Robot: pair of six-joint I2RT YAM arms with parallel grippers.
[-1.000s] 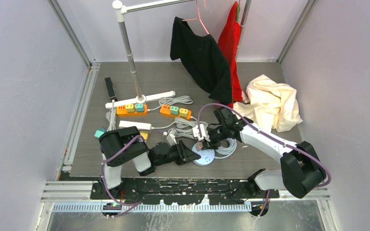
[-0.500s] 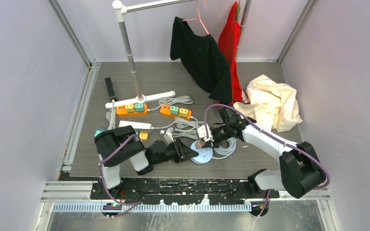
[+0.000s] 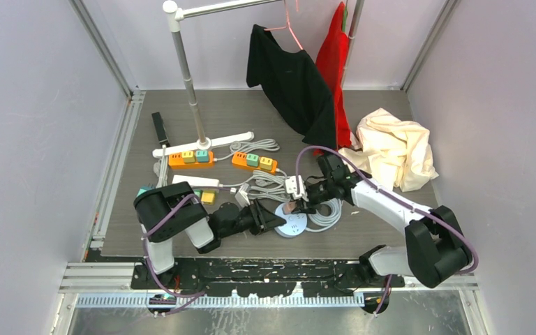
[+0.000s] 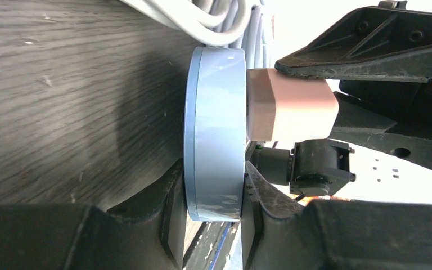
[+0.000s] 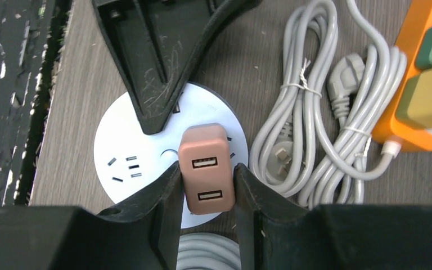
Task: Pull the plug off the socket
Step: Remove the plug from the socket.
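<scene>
The round white socket is held just above the table near the front, and it appears edge-on as a grey-blue disc in the left wrist view. My left gripper is shut on the socket's rim, one finger under it and one over it. A pink plug with two USB ports sits against the socket's face. My right gripper is shut on the plug's sides. The plug still touches the socket face.
Bundled grey cables and an orange power strip lie just beyond the socket. Two orange strips, a white strip, the clothes rack pole and a cream cloth lie farther back.
Both arms and the socket have shifted slightly away from the near edge. Both grips are unchanged, and the plug still sits against the socket.
</scene>
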